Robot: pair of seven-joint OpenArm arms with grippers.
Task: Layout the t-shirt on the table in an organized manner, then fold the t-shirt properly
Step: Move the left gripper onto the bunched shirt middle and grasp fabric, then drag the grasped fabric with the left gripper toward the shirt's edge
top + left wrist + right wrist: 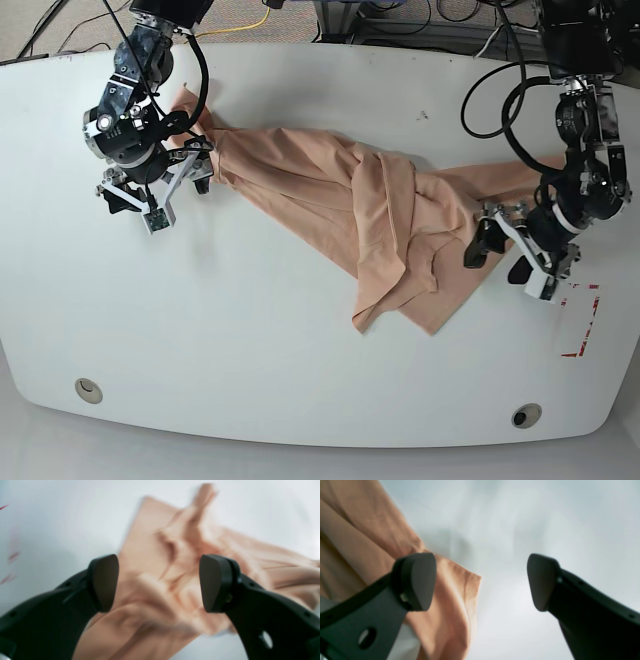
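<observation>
Both end effectors, left [505,250] and right [160,190], gape wide and empty over the twisted peach t-shirt [370,215] bunched across the white counter [250,340], so each should pinch an outer edge before spreading.

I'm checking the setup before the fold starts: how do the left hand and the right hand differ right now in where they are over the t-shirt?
The left hand hangs over bunched t-shirt folds; the right hand sits at a cloth edge, mostly over bare table. In the base view the left hand is near the red tape mark, the right hand is not. Both are open, gripping nothing.
</observation>
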